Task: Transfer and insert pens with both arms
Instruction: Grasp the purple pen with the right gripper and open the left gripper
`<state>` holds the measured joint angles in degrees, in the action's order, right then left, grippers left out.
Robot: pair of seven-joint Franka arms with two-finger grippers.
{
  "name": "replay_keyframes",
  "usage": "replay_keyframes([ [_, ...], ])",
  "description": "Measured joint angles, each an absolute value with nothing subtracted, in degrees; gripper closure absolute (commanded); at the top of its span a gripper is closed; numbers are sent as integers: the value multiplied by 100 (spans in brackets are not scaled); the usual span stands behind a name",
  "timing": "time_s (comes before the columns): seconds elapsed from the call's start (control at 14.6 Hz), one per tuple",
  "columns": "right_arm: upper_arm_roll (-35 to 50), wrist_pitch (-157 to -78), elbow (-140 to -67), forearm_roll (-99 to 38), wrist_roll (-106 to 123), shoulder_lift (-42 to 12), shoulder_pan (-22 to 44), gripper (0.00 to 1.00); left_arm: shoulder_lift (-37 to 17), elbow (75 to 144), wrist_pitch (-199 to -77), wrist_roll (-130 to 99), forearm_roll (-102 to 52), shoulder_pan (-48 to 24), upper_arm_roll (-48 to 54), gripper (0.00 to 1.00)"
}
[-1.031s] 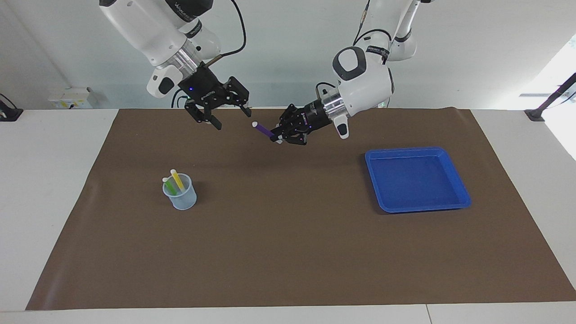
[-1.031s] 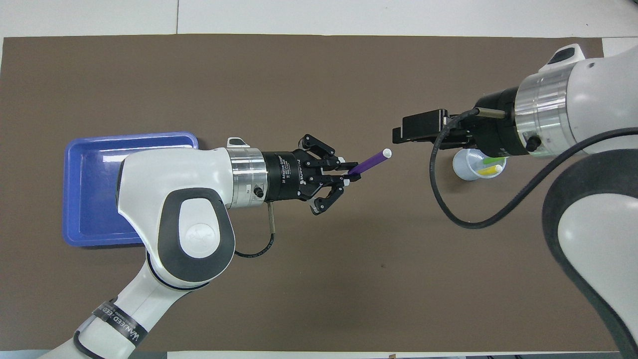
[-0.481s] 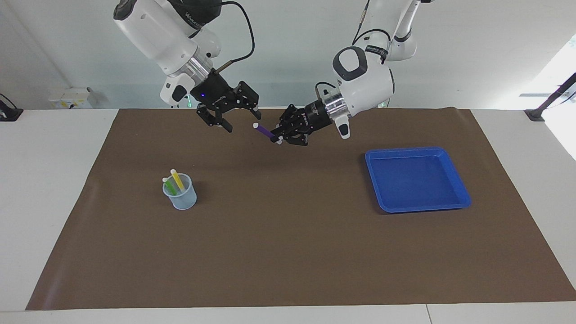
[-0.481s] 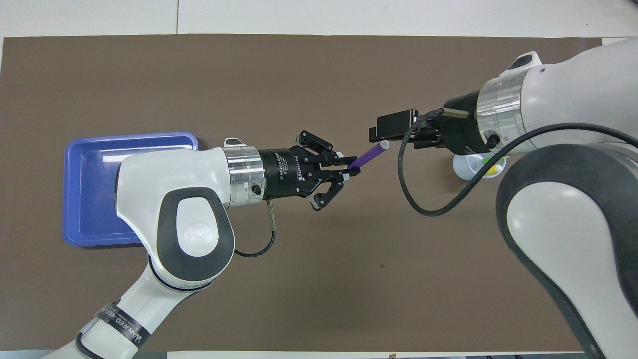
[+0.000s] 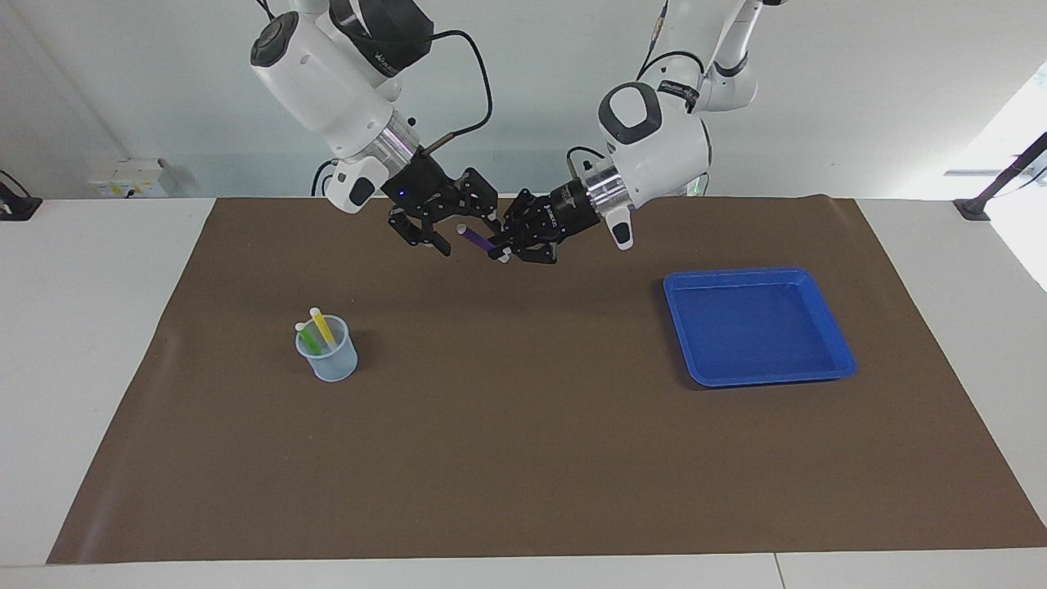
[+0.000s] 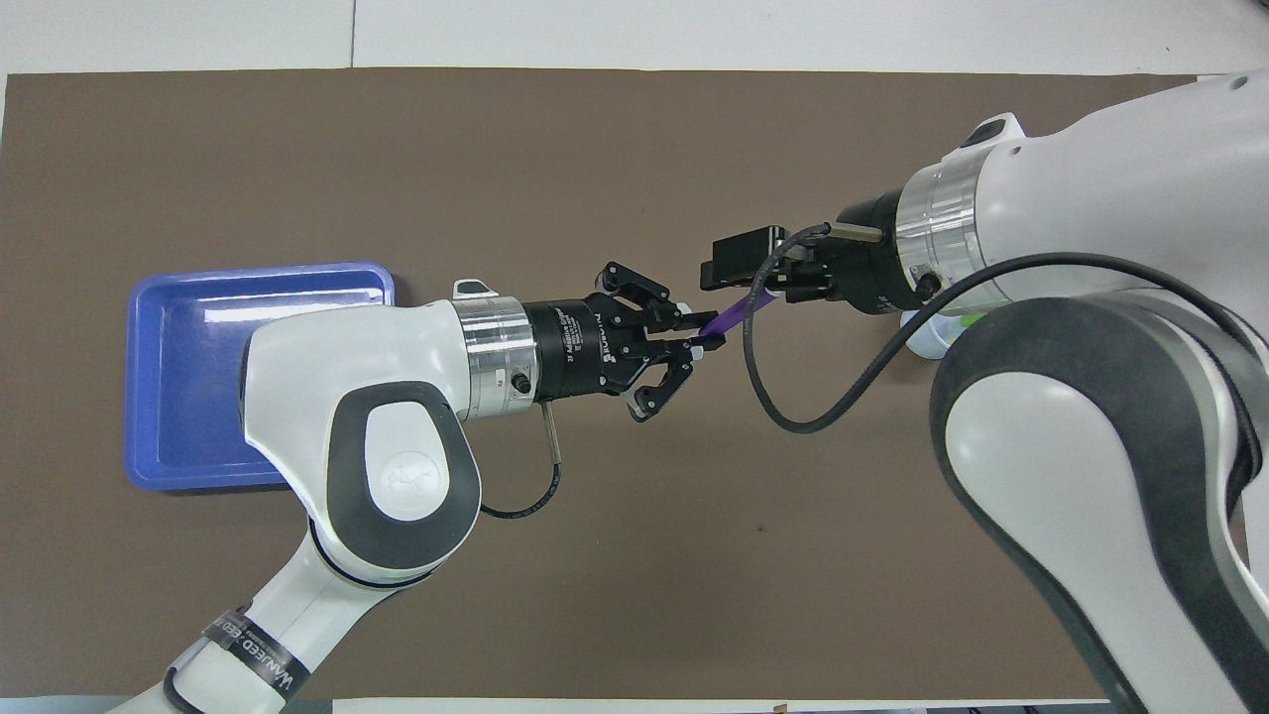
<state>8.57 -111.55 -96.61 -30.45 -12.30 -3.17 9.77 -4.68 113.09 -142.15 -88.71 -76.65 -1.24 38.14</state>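
While I watch both feeds, the brown mat point(image 5: 523, 458) covers most of the white counter point(image 5: 90, 368), and both arms meet in the air over the middle of the mat. From overhead the right arm's bulk hides part of the cup; the facing view shows it whole. That same facing view shows me the right pincer point(image 5: 462, 225) with its fingers spread to either side of the purple pen's point(image 5: 476, 239) whitish end, though I cannot tell whether they touch it. Seen from overhead, that pincer point(image 6: 739, 278) appears edge-on and the pen point(image 6: 732, 314) runs slantwise under it. My left pincer point(image 5: 501, 249) is pressed together on the pen's other end, holding it tilted above the mat.

At the left arm's end of the mat sits the blue tray point(image 5: 834, 356). Toward the right arm's end stands the translucent cup point(image 5: 329, 360), with the yellow pen point(image 5: 321, 325) and the green pen point(image 5: 307, 337) leaning inside, pale ends up.
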Motion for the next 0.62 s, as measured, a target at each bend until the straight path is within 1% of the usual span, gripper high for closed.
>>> replay_keyframes([
  [0.21,843,-11050,-9660,-3045,-1233,-317,973,8,-468,11309,-14240,-8871,-7673,-124,3814,100],
  [0.34,837,-10985,-9659,-3045,-1233,-308,958,9,-468,11309,-14255,-8871,-7690,-124,3813,100],
  [0.48,833,-10980,-9652,-3045,-1274,-293,957,17,-468,11309,-14261,-8871,-7701,-124,3813,100],
  [0.62,833,-10981,-9640,-3045,-1330,-281,957,30,-468,11309,-14293,-8871,-7705,-126,3813,100],
])
